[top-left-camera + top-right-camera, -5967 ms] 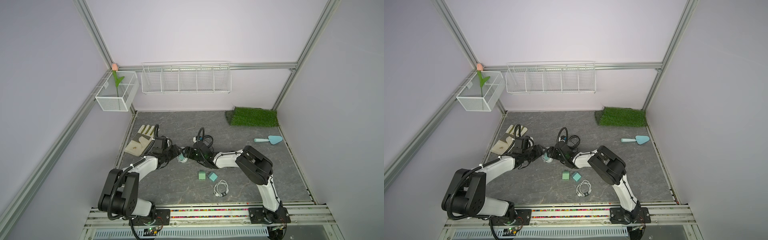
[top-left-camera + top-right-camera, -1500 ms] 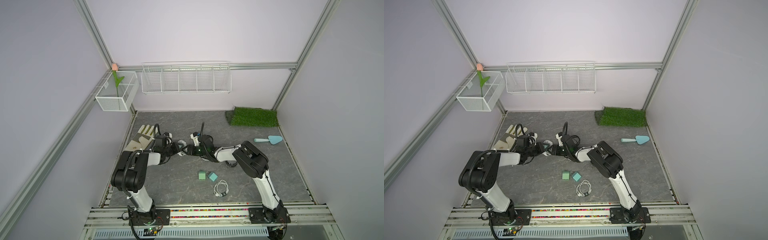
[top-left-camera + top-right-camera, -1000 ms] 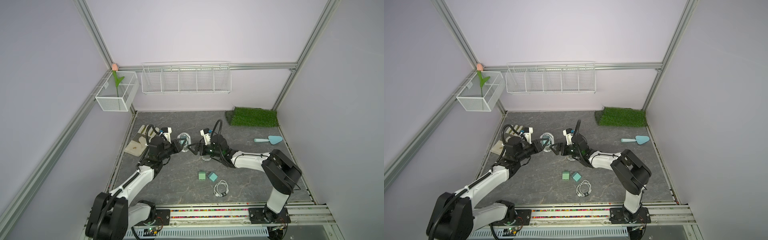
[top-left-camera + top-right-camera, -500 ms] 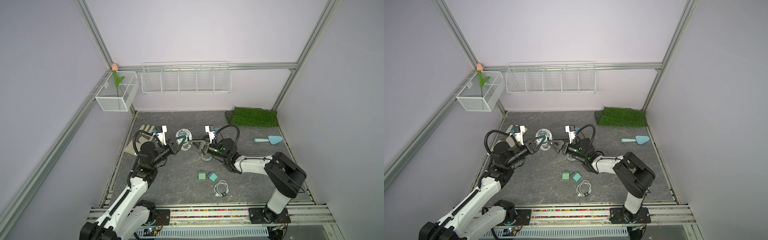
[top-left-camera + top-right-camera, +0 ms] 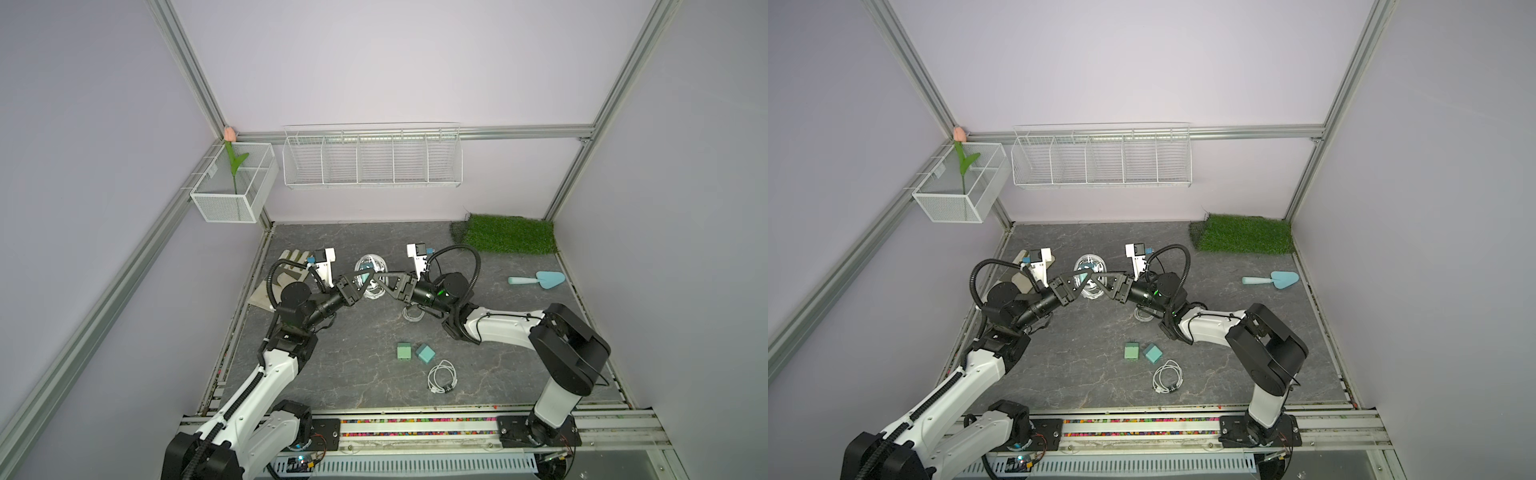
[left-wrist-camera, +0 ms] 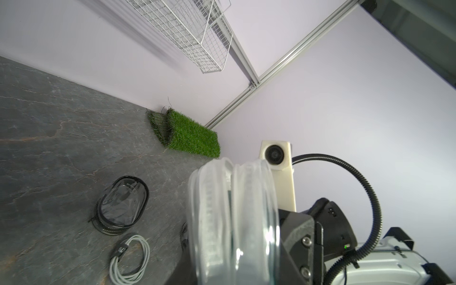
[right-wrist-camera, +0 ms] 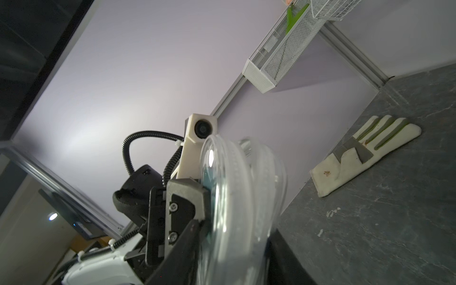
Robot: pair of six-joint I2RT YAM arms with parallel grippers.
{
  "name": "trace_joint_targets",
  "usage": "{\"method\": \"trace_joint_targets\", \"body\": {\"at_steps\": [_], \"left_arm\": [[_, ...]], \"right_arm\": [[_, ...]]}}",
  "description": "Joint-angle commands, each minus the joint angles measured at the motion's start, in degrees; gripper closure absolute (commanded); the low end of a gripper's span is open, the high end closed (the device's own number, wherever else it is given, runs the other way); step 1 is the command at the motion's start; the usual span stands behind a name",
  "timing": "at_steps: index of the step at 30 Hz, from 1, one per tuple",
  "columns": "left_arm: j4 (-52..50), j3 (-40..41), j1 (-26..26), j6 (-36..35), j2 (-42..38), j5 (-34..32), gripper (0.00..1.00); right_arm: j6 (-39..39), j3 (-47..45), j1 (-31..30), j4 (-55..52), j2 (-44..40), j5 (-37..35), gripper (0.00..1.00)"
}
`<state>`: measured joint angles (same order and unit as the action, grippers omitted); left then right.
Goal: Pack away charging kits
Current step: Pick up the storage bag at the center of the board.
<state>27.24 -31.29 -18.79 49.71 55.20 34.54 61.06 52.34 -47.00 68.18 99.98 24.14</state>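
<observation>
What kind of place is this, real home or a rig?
Looks like an enclosed lab test cell: plain walls on an aluminium frame, two arms bolted to a front rail, staged props like turf and a trowel.

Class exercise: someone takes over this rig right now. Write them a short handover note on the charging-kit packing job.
Left gripper: shut on the white-rimmed clear case, held off the table.
Right gripper: jaws either side of the same case; grip unclear.
Done: a charger and a white cable seem to sit inside that case.
Left: mint charger block, teal charger block and a coiled cable lie loose near the front; a second cable lies beside the black-rimmed case, which looks empty.
</observation>
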Motion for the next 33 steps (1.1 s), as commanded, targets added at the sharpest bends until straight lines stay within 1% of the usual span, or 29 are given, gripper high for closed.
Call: {"method": "trace_joint_targets", "body": {"at_steps": [1, 3, 4, 5, 7, 10, 11, 12, 13, 14, 16, 17, 18, 19, 20, 22, 24, 26, 28, 30, 33], "left_arm": [[1.2, 0.6, -0.6, -0.2, -1.0, 1.5, 1.00], [1.1, 0.6, -0.6, -0.4, -1.4, 2.1, 1.00], [1.1, 0.6, -0.7, -0.6, -1.6, 2.5, 0.97], [1.1, 0.6, -0.7, -0.9, -1.8, 2.7, 0.91], [1.2, 0.5, -0.6, -1.5, -1.6, 3.8, 0.72], [-0.1, -0.3, -0.7, -2.7, -0.8, 4.1, 0.39], [-3.9, -1.5, -0.7, -3.9, -0.5, 2.2, 0.33], [-8.6, -2.4, -0.7, -2.6, -0.1, -0.3, 0.39], [-9.6, -2.1, -0.7, -3.5, 0.3, -1.6, 0.40], [-7.1, -1.1, -0.5, -3.1, 1.0, -1.7, 0.40], [4.4, 2.0, 0.7, -2.0, 1.6, 1.7, 0.43], [8.2, 3.4, 0.8, -0.5, 1.1, 2.0, 0.43], [11.5, 4.4, 0.7, 1.7, 0.4, 2.9, 0.37], [12.6, 4.2, 0.7, 2.0, -0.7, 4.6, 0.34], [11.9, 3.6, 0.7, 1.7, -1.7, 6.6, 0.34], [6.4, 1.5, 0.6, -0.1, -3.8, 7.2, 0.47], [1.4, 0.3, 0.6, -1.2, -4.6, 5.8, 0.51], [1.7, 0.2, 0.5, -1.2, -3.7, 6.6, 0.50], [6.5, 1.1, 0.5, 0.1, -2.7, 7.5, 0.48], [8.3, 1.1, 0.5, 0.6, -2.3, 8.3, 0.45], [8.6, 0.8, 0.5, 0.7, -3.1, 8.1, 0.45]], "right_arm": [[-2.3, 0.7, -0.6, -1.9, -1.7, 0.3, 0.72], [-3.0, 0.9, -0.6, -3.7, -1.9, 0.5, 0.79], [-3.3, 1.0, -0.7, -4.2, -2.0, 0.6, 0.81], [-3.8, 1.1, -0.6, -5.0, -2.1, 0.6, 0.83], [-5.5, 1.9, -0.4, -8.2, -2.6, 1.4, 0.91], [-8.2, 2.4, 0.4, -13.1, -3.9, 2.4, 0.93], [-8.7, 2.0, 0.7, -13.6, -4.4, 2.6, 0.93], [-9.4, 1.5, 1.1, -14.7, -5.2, 2.7, 0.93], [-10.7, 1.6, 1.4, -17.0, -6.1, 3.0, 0.93], [-12.0, 1.9, 1.5, -19.5, -6.8, 3.4, 0.93], [-14.7, 2.1, 1.5, -23.5, -8.2, 3.0, 0.93], [-15.2, 1.9, 1.7, -24.4, -8.7, 2.5, 0.93], [-15.4, 1.8, 1.9, -24.8, -9.1, 2.6, 0.93], [-15.6, 2.0, 2.1, -24.9, -9.2, 3.1, 0.93], [-15.7, 2.2, 2.2, -25.0, -9.4, 3.5, 0.93], [-15.8, 3.1, 2.4, -25.5, -9.2, 4.0, 0.93], [-15.2, 4.0, 2.3, -24.9, -8.5, 4.9, 0.93], [-13.3, 4.3, 2.4, -22.1, -7.5, 6.0, 0.93], [-11.9, 4.4, 2.1, -19.9, -6.8, 6.5, 0.93], [-11.4, 4.6, 1.6, -19.4, -6.4, 6.4, 0.93], [-11.5, 5.0, 1.0, -19.7, -6.1, 6.4, 0.93]]}}
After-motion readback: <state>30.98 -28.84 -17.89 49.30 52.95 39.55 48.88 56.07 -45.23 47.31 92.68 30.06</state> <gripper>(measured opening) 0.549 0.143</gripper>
